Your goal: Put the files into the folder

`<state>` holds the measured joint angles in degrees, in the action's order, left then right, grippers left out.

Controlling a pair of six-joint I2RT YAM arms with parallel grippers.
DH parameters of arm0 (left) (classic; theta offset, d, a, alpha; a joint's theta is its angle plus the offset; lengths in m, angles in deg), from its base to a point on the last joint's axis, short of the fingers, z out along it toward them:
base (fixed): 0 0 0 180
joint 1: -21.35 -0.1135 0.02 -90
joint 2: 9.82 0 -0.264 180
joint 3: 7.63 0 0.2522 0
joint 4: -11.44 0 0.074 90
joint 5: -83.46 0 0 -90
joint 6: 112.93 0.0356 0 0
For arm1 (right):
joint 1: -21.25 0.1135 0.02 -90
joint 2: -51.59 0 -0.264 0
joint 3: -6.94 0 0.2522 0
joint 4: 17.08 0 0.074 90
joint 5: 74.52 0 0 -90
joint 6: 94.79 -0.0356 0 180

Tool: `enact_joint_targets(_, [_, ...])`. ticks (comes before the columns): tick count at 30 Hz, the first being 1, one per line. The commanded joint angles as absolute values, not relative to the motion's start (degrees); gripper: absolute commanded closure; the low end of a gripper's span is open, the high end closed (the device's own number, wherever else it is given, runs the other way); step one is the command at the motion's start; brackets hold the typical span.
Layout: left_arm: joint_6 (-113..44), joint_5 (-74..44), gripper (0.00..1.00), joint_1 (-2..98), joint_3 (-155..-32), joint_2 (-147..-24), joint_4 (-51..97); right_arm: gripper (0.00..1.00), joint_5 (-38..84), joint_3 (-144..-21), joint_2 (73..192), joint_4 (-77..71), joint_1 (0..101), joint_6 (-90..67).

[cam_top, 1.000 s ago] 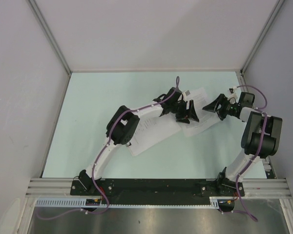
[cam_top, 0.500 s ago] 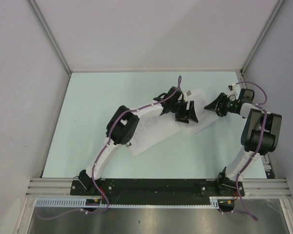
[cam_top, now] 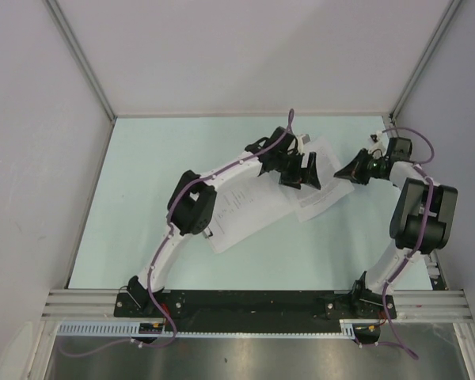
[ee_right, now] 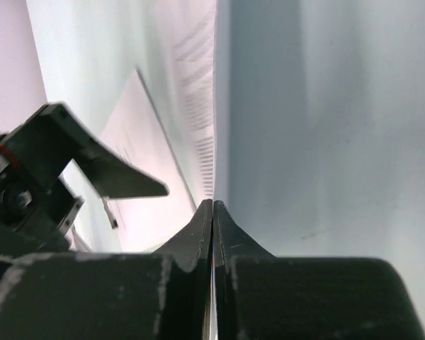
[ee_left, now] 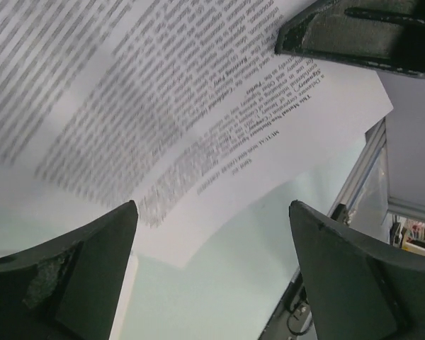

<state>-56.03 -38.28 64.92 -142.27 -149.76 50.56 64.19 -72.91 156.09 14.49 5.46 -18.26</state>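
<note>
One printed file shows from above: a sheet point(cam_top: 321, 196) at centre right. My right gripper point(cam_top: 339, 174) is shut on the right edge of the sheet. That sheet point(ee_right: 198, 106) rises edge-on from my right gripper's point(ee_right: 212, 204) closed tips. My left gripper point(cam_top: 299, 176) hovers open over the same sheet point(ee_left: 163, 106), with nothing between its fingers point(ee_left: 354, 276). The folder point(ee_right: 145, 212) is a flat white board lying left of the sheet, with much of it showing; the rest is hidden under the left arm.
The pale green table point(cam_top: 142, 174) is closed in by white walls, with an aluminium rail point(cam_top: 87, 206) along each side. A black base bar point(cam_top: 245, 305) runs along the near edge. In the left wrist view, bare table point(ee_left: 219, 297) shows beneath the lifted corner of the sheet.
My right gripper has closed on the sheet's right edge. My left gripper has moved slightly away from the bases and opened wider.
</note>
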Motion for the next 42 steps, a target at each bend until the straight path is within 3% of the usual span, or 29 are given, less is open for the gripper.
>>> enact_joint_targets(1, [-54.93, -33.36, 0.06, 64.51, -144.71, -132.63, 54.45, 1.0, 57.33, -77.75, 142.68, 11.9, 5.96, -28.32])
enact_joint_targets(4, [-53.87, -25.19, 0.06, 63.28, -137.88, -121.3, 58.77, 1.0, 54.07, -77.75, 137.39, 6.99, 7.27, -38.6])
enact_joint_targets(10, [-53.95, -12.87, 0.06, 56.26, -104.58, -93.12, 57.98, 1.0, 44.95, -77.58, 133.59, -1.02, 19.47, -54.86])
enact_joint_targets(12, [-55.0, -10.94, 0.05, 50.99, -92.1, -86.23, 57.72, 1.0, 32.85, -77.49, 131.75, -0.16, 27.86, -54.97])
enact_joint_targets(13, [-55.7, -10.76, 0.05, 49.23, -84.75, -80.72, 57.46, 1.0, 23.57, -77.4, 131.22, 1.24, 30.54, -55.41])
enact_joint_targets(16, [-56.68, -13.45, 0.08, 41.93, -74.96, -73.75, 58.51, 1.0, 12.45, -73.46, 130.51, -4.35, 38.79, -56.99])
enact_joint_targets(20, [-54.22, -24.46, 0.11, 38.4, -69.91, -69.34, 51.93, 1.0, 9.78, -65.2, 132.36, -13.85, 43.92, -62.78])
enact_joint_targets(25, [-57.11, -23.67, 0.13, 38.4, -70.78, -68.8, 48.06, 1.0, -2.77, -49.93, 129.11, -24.75, 54.71, -64.9])
enact_joint_targets(31, [-61.25, -29.21, 0.15, 40.58, -74.02, -81.69, 36.81, 1.0, -21.75, -41.46, 126.03, -19.06, 70.36, -72.62])
enact_joint_targets(36, [-58.88, -30.53, 0.19, 47.53, -81.67, -101.35, 36.1, 1.0, -25.56, -38.99, 126.12, -12.74, 78.11, -77.9])
enact_joint_targets(42, [-60.54, -26.94, 0.21, 55.18, -82.04, -106.5, 31.54, 1.0, -25.22, -34.78, 119.89, -8.5, 77.68, -78.97])
